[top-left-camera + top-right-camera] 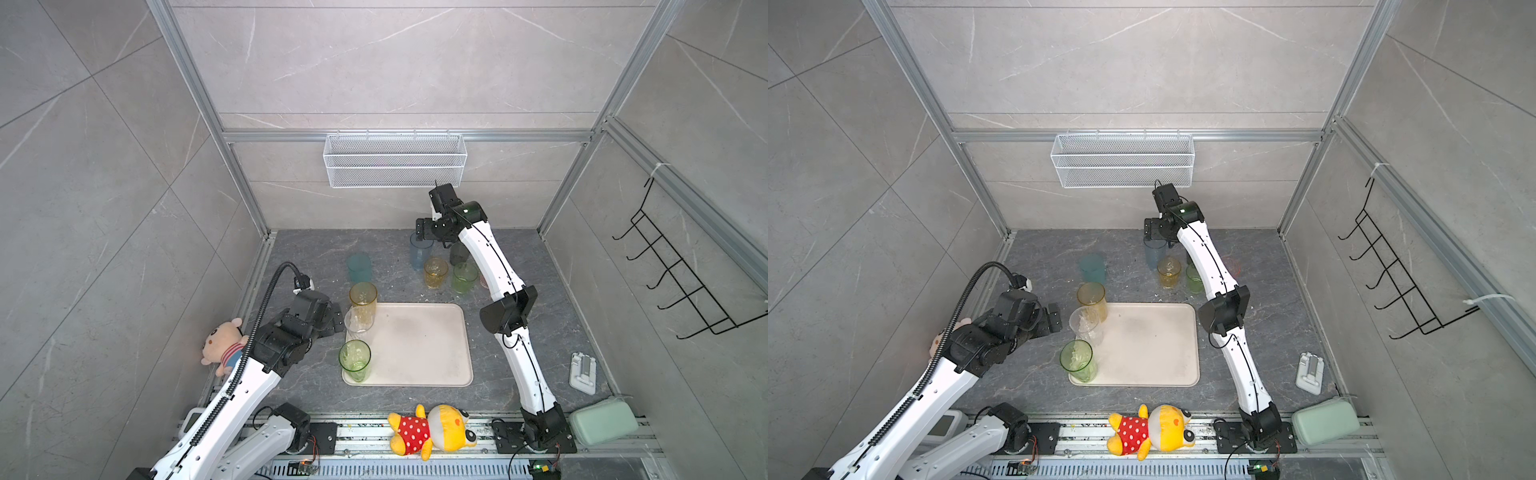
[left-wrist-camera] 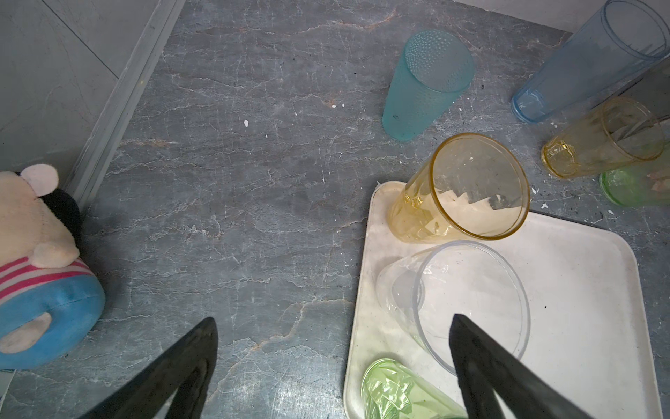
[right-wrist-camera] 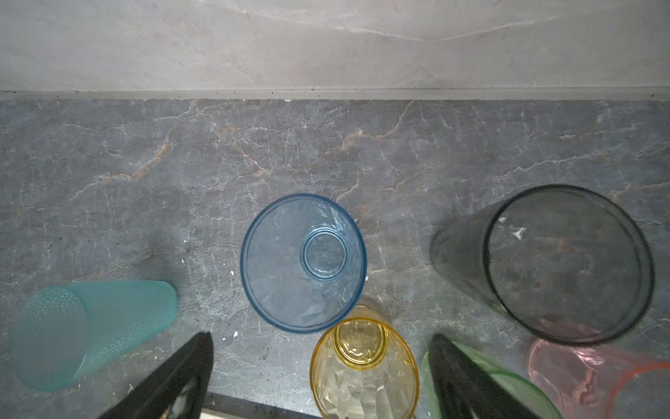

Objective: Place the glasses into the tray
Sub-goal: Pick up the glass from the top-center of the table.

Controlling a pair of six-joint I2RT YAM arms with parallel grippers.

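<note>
Right wrist view looks straight down into the pale blue tumbler (image 3: 302, 263), which stands upright on the stone counter (image 3: 145, 163). The right gripper (image 3: 321, 336) hangs above it, jaws spread and empty. Near it stand the yellow faceted tumbler (image 3: 362, 370), the smoke-grey tumbler (image 3: 565, 265), the pink tumbler (image 3: 587, 373) and the teal tumbler (image 3: 90, 330).

In a top view, with the tray (image 1: 419, 345) as the dial, this group sits off it from eleven to one o'clock, with the pale blue one at twelve. Three glasses already stand on the tray: the amber tumbler (image 1: 363, 301) at ten, the clear tumbler (image 1: 358, 322) at nine and the green tumbler (image 1: 354, 359) at eight. The left gripper (image 2: 333, 317) is just outside at nine, open and holding nothing.

These tumblers look thin, light and smooth-walled, so they are likely to slip and tip easily. The safest hold is probably across the upper wall just under the rim, squeezed gently.
</note>
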